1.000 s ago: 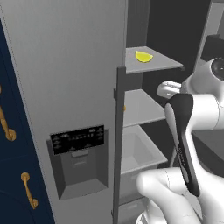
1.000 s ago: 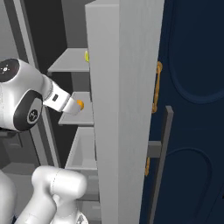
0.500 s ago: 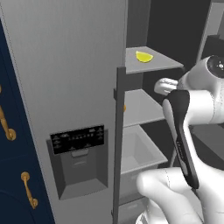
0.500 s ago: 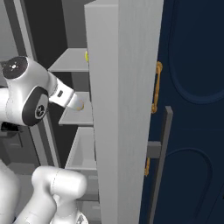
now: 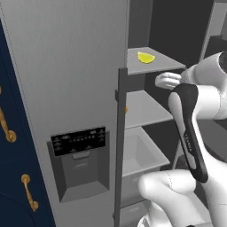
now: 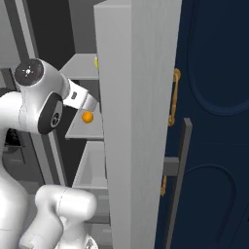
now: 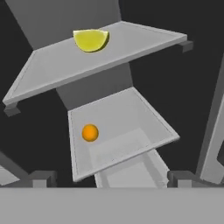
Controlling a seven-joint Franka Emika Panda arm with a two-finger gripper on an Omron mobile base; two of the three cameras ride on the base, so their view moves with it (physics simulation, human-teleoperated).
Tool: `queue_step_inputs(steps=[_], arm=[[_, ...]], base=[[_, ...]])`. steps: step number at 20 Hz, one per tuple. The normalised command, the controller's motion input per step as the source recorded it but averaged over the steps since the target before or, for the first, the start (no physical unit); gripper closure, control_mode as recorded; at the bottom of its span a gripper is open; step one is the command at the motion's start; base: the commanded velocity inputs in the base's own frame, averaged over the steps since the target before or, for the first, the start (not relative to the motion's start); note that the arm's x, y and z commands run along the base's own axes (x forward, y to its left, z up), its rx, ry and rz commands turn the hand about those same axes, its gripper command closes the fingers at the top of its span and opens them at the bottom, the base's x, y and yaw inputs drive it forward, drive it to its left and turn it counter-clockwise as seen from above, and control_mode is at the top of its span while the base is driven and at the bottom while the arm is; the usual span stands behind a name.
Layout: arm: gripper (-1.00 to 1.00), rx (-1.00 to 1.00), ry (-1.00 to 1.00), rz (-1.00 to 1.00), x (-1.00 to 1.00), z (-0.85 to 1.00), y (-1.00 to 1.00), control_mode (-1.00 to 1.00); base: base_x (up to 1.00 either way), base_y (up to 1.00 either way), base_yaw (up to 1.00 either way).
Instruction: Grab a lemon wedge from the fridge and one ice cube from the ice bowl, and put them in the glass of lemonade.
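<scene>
The fridge (image 5: 66, 66) stands with its door swung open, grey shelves showing inside. A bright yellow lemon wedge (image 5: 146, 57) (image 7: 90, 40) lies on the top shelf (image 7: 131, 48); in the right base view a sliver of the lemon wedge (image 6: 96, 62) peeks past the door edge. My gripper (image 5: 160, 80) (image 7: 111, 178) is open and holds nothing. It hovers in front of the shelves, slightly below and to the right of the wedge, apart from it. The ice cube, the ice bowl and the glass of lemonade are out of view.
A small round orange fruit (image 7: 90, 132) (image 6: 87, 117) sits on the middle shelf (image 5: 146, 108). Below it is a pale drawer (image 5: 139, 153). The open door's edge (image 6: 136, 121) stands close beside my hand. Navy cabinets with gold handles (image 5: 9, 133) (image 6: 214, 97) flank the fridge.
My hand has risen a little and reached nearer the shelves, staying open. The orange fruit, covered by the hand half a second ago in the right base view, shows again.
</scene>
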Motion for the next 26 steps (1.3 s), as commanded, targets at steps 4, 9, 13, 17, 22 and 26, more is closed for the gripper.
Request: queue_step_inputs(steps=[4,9,13,17,22,26], arm=[[-1.00,-0.11,-0.09,0.09,-0.05,1.00,0.00,-1.00],[-1.00,-0.19,-0.06,0.05,0.25,0.84,0.00,-1.00],[-1.00,-0.21,-0.02,0.05,0.86,0.27,-0.07,-1.00],[-1.00,-0.08,0.08,0.03,1.00,-0.39,-0.10,-1.00],[-1.00,0.00,0.04,0.05,0.95,-0.65,-0.10,-1.00],[-1.00,0.00,0.23,0.08,0.94,-0.36,0.00,-1.00]], base=[[0.00,0.00,0.00],[0.00,0.00,0.00],[0.00,0.00,0.00],[0.00,0.00,0.00],[0.00,0.00,0.00],[0.00,0.00,0.00]])
